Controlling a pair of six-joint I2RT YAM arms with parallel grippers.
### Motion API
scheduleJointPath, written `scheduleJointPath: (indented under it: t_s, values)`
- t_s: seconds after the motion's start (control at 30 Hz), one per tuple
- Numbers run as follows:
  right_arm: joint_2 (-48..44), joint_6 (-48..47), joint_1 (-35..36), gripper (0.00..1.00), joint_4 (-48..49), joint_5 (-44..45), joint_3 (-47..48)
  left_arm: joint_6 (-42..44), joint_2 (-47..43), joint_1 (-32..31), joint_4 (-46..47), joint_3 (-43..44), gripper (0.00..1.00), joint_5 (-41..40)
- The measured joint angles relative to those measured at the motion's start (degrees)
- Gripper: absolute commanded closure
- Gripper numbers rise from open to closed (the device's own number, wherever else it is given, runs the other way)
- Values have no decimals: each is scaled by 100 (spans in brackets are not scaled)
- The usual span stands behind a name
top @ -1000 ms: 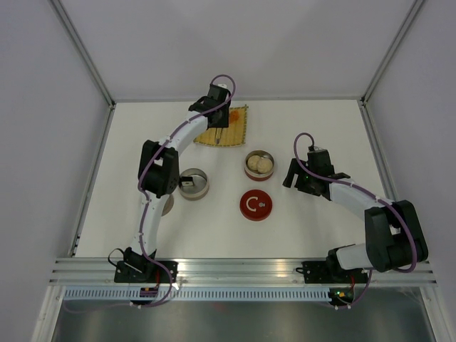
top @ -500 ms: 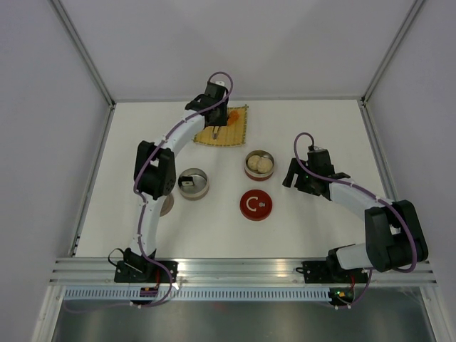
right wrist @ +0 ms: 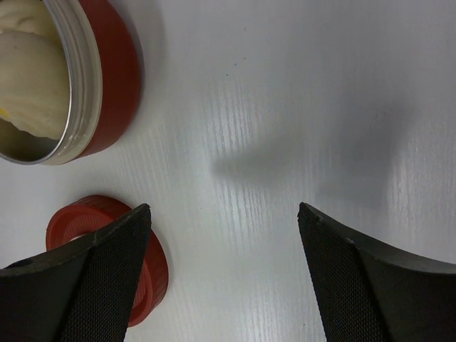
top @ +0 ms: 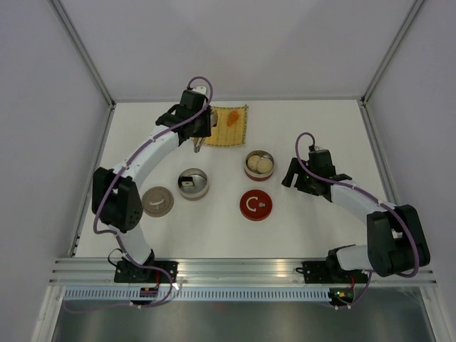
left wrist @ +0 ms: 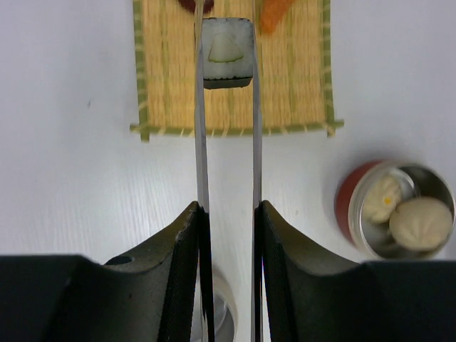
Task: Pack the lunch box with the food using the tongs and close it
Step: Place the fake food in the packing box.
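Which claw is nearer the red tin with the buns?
Right. The right claw sits open just beside the red tin, on its right; the left claw, gripping the tongs, is farther off by the bamboo mat.

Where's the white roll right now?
Left wrist view, top centre: the roll is pinched between the tips of the tongs in the left claw, seen against the mat.

Pinching a black-wrapped white roll (left wrist: 227, 53), green at its centre, between the tips of slim silver tongs (left wrist: 201, 157) by the mat (left wrist: 164, 71). Lying on that mat: an orange piece (left wrist: 276, 13) and a dark red-brown piece (left wrist: 196, 4). Sitting in the open red tin (left wrist: 349, 206): two white buns (left wrist: 420, 224).
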Motion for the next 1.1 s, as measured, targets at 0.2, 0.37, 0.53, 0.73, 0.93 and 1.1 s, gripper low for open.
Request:
scheduleJointPath:
  t_s: [0.2,0.37,0.53,0.73,0.93,1.1]
  values:
    - [-518,72,0,10,-9,-26,-223,-68,-2035,-2,-116,-2131,74,94]
    - [-984,105,0,10,-63,-48,-485,-234,-4041,-2,-577,-3215,74,138]
    - [-1626,190,0,10,-258,-42,-780,-407,-5571,-2,-1156,-3639,74,256]
    - [-2297,345,0,11,-544,-39,-1060,-566,-6205,0,-1663,-4076,74,492]
    - [-2900,409,0,10,-944,24,-1123,-669,-6024,-2,-1753,-4293,74,634]
    - [-3150,442,0,10,-1091,90,-1158,-813,-5991,-2,-1744,-4507,73,702]
